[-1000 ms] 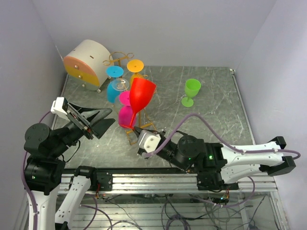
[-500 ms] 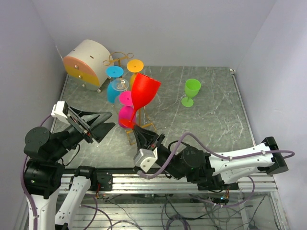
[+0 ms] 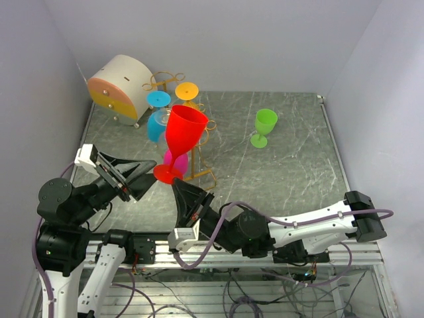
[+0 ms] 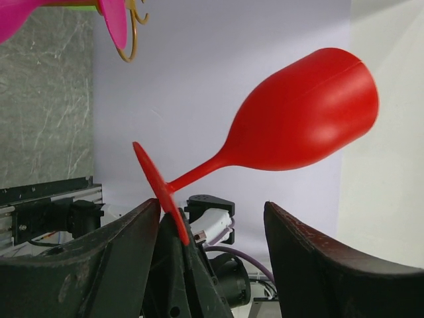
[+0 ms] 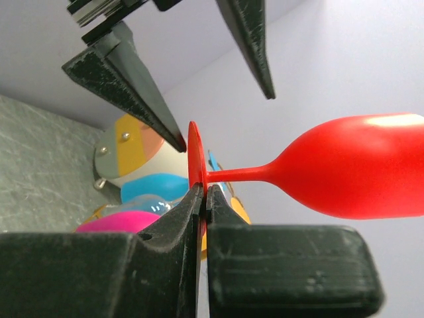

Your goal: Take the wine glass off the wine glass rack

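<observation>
Red glass (image 3: 185, 129) has shifted left and toward the arm bases since a second ago. It is off the rack (image 3: 201, 174) and held in the air above the surface (image 3: 298, 165). The right end effector (image 3: 173, 181) pinches its foot; the left end effector (image 3: 150, 173) stands wide open beside the foot.

Left wrist: glass tilted, foot between the spread fingers (image 4: 86, 265), nothing gripped.

Right wrist: fingers (image 5: 172, 225) shut tight on the foot's rim.

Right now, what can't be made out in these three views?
- Top view: the red wine glass covers the middle of the wine glass rack.
- Left wrist view: the pink glass is cut off by the top edge.
- Right wrist view: the right jaws hide most of the pink glass.
</observation>
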Controlling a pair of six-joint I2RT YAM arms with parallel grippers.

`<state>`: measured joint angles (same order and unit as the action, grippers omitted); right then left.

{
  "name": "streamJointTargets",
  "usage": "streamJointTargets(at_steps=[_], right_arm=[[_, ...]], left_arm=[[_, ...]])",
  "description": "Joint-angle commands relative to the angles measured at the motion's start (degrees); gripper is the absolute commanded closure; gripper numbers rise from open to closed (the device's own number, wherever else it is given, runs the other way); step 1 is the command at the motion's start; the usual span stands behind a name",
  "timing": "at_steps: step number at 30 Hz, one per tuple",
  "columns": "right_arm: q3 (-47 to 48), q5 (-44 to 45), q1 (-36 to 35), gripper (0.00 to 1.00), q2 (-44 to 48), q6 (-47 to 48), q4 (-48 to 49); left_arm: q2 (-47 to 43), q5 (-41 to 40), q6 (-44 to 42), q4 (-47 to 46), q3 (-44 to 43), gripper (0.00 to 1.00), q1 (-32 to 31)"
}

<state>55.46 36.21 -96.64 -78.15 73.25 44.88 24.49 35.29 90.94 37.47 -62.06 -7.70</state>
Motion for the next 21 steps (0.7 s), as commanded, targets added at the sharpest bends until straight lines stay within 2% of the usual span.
streamJointTargets(at_steps=[1, 7, 11, 12, 14, 18, 21], right_arm=[[-0.4, -2.4, -1.2, 1.0, -0.1, 3.3, 6.8], [-0.7, -4.7, -1.3, 1.0, -0.2, 4.0, 6.8], [-1.4, -6.6, -1.2, 1.0, -0.1, 4.6, 6.7], [-1.4, -6.6, -1.2, 1.0, -0.3, 4.8, 6.9], [-1.5, -6.4, -1.2, 1.0, -0.4, 5.0, 7.1], [-2.0, -5.9, -1.3, 1.0, 0.0, 4.7, 7.5], [-2.8, -3.6, -1.3, 0.98, 0.8, 4.8, 9.1]], left_arm=[[-0.9, 7.1, 0.9, 1.0, 0.4, 0.26, 0.2], [-1.4, 7.5, 0.2, 1.1, 1.5, 0.3, 0.1], [-1.5, 7.5, -0.1, 0.6, 2.4, 0.38, 0.1], [-1.5, 7.4, -0.4, 0.8, 2.3, 0.43, 0.1], [-1.4, 7.3, -0.8, 1.2, 2.4, 0.64, 0.1], [-1.7, 7.4, -0.8, -0.2, 3.7, 0.91, 0.1], [-2.3, 7.2, -1.2, -0.8, 4.5, 0.93, 0.1]])
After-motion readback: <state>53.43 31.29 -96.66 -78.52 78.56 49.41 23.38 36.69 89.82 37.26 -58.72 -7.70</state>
